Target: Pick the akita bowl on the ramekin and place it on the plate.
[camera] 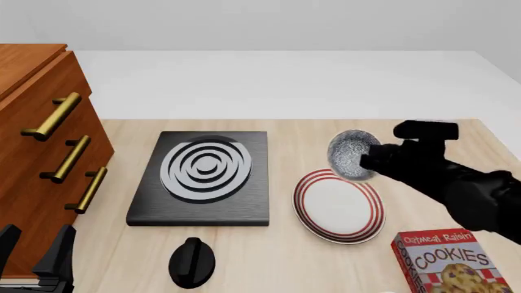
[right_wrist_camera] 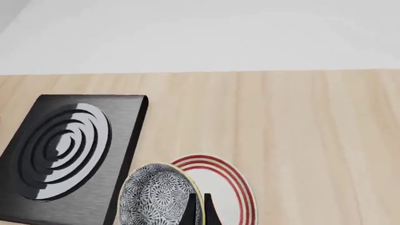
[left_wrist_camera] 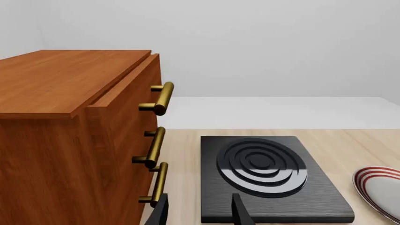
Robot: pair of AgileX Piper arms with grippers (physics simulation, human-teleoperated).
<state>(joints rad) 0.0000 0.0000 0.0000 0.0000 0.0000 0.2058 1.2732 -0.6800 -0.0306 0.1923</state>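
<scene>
The akita bowl [camera: 352,153], small with a grey-and-white speckled pattern, hangs tilted on its side just above the far edge of the plate [camera: 338,206]. My right gripper [camera: 373,161] is shut on the bowl's rim. In the right wrist view the bowl [right_wrist_camera: 156,199] sits between the narrow fingers of the right gripper [right_wrist_camera: 198,213], with the red-ringed plate [right_wrist_camera: 233,188] right behind it. My left gripper [camera: 34,249] stands open and empty at the near left by the cabinet. Its open fingers [left_wrist_camera: 240,211] frame the slab's near left corner in the left wrist view. The ramekin is mostly out of view.
A wooden cabinet [camera: 33,159] with brass handles fills the left side. A black slab [camera: 204,180] with silver-white rings lies mid-table, with a black knob [camera: 192,262] in front of it. A cookies box [camera: 450,264] stands at the near right.
</scene>
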